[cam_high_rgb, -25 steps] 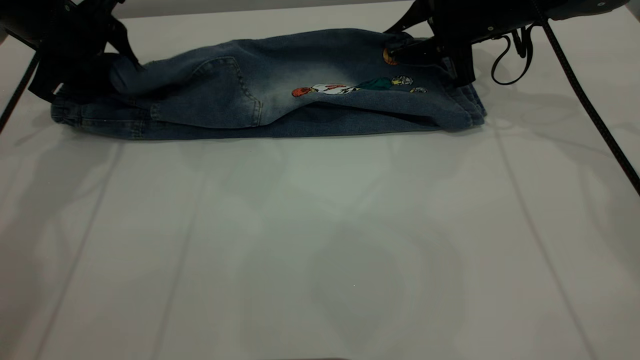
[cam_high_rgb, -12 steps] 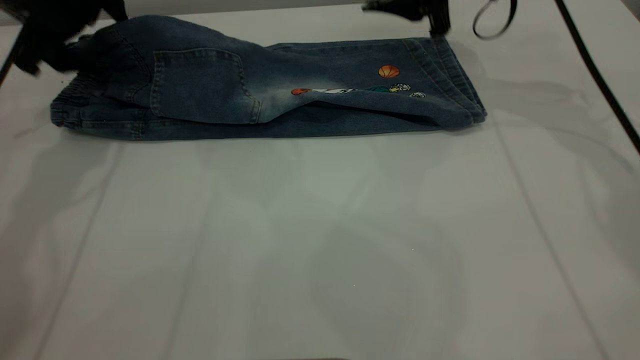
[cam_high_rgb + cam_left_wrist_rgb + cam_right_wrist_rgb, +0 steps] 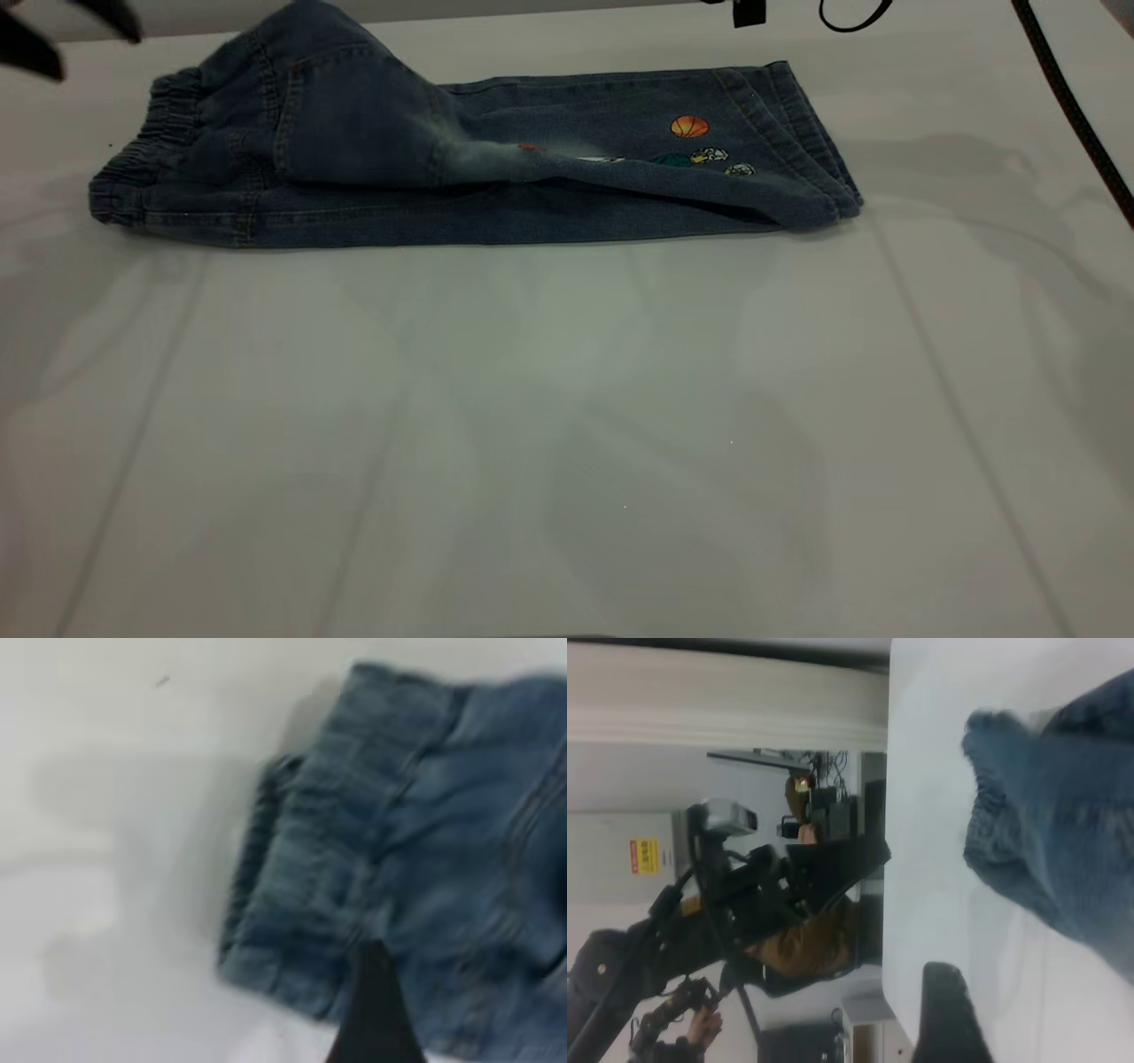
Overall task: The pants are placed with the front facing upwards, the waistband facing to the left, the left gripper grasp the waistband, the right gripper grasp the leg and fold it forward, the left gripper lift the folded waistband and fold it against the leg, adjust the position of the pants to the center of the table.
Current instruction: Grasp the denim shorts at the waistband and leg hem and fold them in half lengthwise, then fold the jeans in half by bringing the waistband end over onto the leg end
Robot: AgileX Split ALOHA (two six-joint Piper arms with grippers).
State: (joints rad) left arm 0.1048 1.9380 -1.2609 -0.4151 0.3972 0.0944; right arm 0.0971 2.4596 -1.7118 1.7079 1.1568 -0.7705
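Note:
The blue denim pants (image 3: 549, 190) lie folded lengthwise along the far part of the white table (image 3: 567, 425), with the basketball embroidery (image 3: 689, 127) on top. The ruched waistband (image 3: 142, 155) is at the left end, and a hump of denim (image 3: 310, 53) stands up behind it. My left gripper (image 3: 71, 31) hovers open above and left of the waistband, holding nothing. One of its fingers (image 3: 376, 1010) shows over the waistband (image 3: 261, 850). Only a black bit of my right gripper (image 3: 749, 11) shows, above the leg hem (image 3: 815, 142). One of its fingers (image 3: 943, 1014) is clear of the hem (image 3: 1036, 824).
A thick black cable (image 3: 1072, 115) runs down the right side, with a thin loop (image 3: 850, 18) at the top. Beyond the table's edge (image 3: 888, 859) the right wrist view shows a person's brown sleeve (image 3: 811, 948) and rig equipment (image 3: 718, 895). Bare tabletop spreads in front of the pants.
Both grippers have let go of the pants and lifted away toward the far edge. The upper layer at the waistband end was drawn up and back into a hump.

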